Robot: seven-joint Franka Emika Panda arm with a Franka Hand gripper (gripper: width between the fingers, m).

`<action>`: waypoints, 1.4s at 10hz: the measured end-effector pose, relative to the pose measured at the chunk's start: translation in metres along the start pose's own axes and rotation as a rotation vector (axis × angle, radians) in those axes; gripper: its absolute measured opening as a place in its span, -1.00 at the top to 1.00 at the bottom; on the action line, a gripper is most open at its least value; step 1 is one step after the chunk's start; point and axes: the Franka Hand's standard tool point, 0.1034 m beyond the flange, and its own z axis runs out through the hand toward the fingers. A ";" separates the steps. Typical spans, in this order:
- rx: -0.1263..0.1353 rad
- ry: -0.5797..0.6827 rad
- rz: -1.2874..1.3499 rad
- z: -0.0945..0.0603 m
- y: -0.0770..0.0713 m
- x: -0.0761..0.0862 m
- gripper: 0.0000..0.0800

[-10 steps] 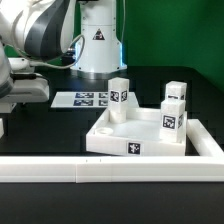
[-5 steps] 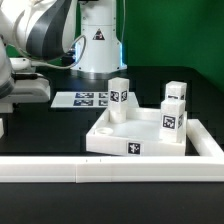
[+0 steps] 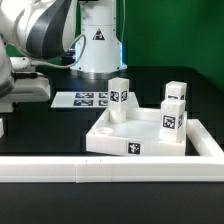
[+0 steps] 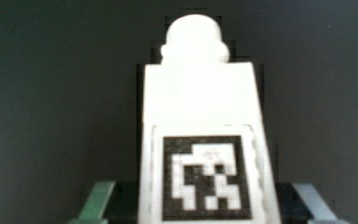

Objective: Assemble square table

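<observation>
With a tagged leg (image 4: 195, 130) between our gripper (image 4: 197, 205) fingers, grip unconfirmed, and the square top (image 3: 138, 131) lying near the border rail (image 3: 110, 168) with three legs standing, we judge keeping it plumb over a free socket matters.

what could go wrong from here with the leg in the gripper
The wrist view shows a tagged leg between the gripper fingers, but contact isn't clear, so it might slip or tilt. In the exterior view three legs already stand in the square table top, so the last one could knock a neighbour or miss its corner socket.
</observation>
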 end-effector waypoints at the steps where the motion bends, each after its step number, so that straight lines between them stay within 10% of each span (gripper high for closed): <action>1: 0.024 0.012 -0.002 -0.019 -0.008 -0.003 0.29; 5: 0.022 0.041 -0.004 -0.077 -0.030 -0.005 0.28; 10: 0.017 0.267 0.024 -0.072 -0.029 0.011 0.28; 14: 0.056 0.499 0.060 -0.141 -0.067 0.023 0.28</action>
